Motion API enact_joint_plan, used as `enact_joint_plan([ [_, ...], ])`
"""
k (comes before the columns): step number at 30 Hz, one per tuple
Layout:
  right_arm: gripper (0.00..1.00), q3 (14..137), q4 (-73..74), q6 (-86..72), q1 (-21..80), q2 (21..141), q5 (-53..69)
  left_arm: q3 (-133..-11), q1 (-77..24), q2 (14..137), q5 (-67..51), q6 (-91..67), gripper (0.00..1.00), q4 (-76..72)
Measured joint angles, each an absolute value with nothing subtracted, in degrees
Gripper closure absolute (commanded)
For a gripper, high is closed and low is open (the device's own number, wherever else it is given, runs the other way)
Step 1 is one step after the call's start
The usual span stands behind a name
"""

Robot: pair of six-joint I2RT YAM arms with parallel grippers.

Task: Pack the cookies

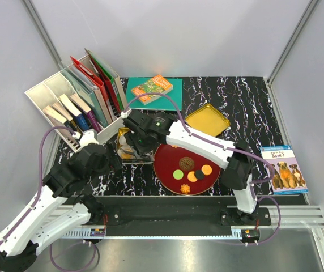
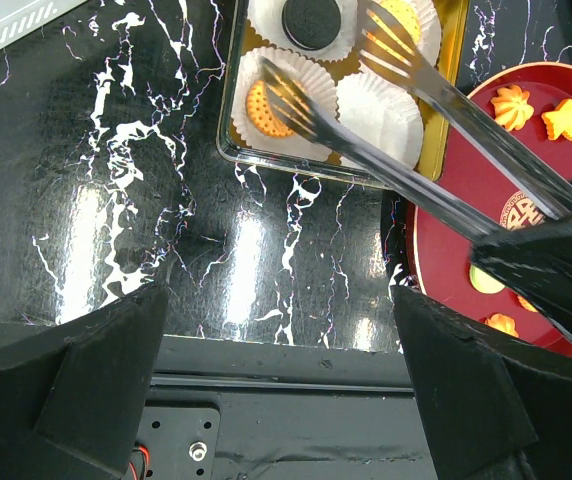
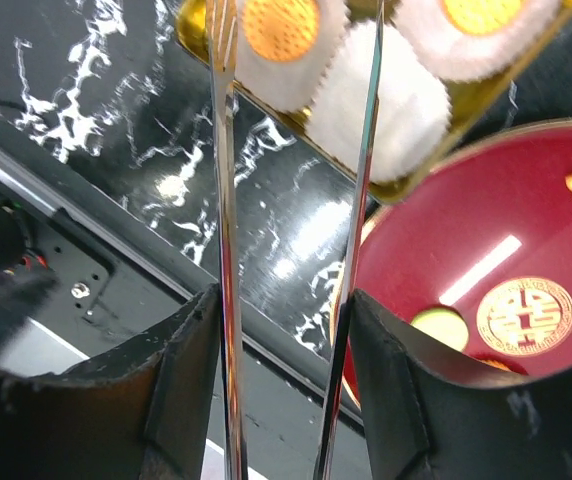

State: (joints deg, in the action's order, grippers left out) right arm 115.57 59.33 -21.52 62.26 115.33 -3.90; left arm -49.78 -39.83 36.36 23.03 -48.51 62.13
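Note:
Several cookies [image 1: 192, 176] lie on the red plate [image 1: 167, 161]: green, orange and dark discs and an orange flower. My right gripper [image 3: 286, 350] is part open around metal tongs [image 3: 223, 200]. The tong tips stand apart and empty over the gold tray [image 2: 228, 120] left of the plate. The tray's paper cups hold an orange cookie [image 2: 263, 108], a dark cookie [image 2: 311, 20] and another orange one [image 2: 396, 20]; one cup [image 2: 378, 105] is empty. My left gripper [image 2: 276, 340] is open and empty above the table, just left of the tray. From above, the right gripper [image 1: 136, 139] hides most of the tray.
A white file rack [image 1: 43, 93] with books stands at the back left. A teal book [image 1: 170, 96] and the gold tray lid [image 1: 207, 119] lie behind the plate. A dog picture book [image 1: 284, 170] lies at the right edge. A black rail [image 2: 296, 370] runs along the near edge.

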Motion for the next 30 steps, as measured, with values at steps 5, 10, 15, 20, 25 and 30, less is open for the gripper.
enact_joint_plan([
  [5, 0.45, 103.7, 59.5, -23.3, 61.7, 105.2, -6.5, -49.8, -39.8, 36.4, 23.0, -48.5, 0.01, 62.1],
  [10, 0.45, 94.9, 62.7, -27.0, 60.4, 90.9, -9.7, -49.8, -39.8, 38.3, 22.7, -48.4, 0.01, 61.3],
  [15, 0.45, 90.0, 66.5, -31.6, 60.3, 81.3, -12.1, -49.8, -39.8, 43.1, 20.9, -47.7, 0.01, 57.7],
  [20, 0.47, 83.6, 71.6, -36.3, 60.3, 76.5, -12.9, -49.8, -39.8, 48.0, 18.8, -47.0, 0.01, 53.8],
  [25, 0.49, 76.7, 75.3, -41.9, 60.3, 70.1, -12.3, -49.8, -39.8, 51.1, 16.7, -46.4, 0.01, 50.2],
  [30, 0.49, 73.8, 76.4, -44.6, 60.5, 65.4, -10.0, -49.8, -39.8, 54.0, 15.3, -46.3, 0.01, 47.7],
])
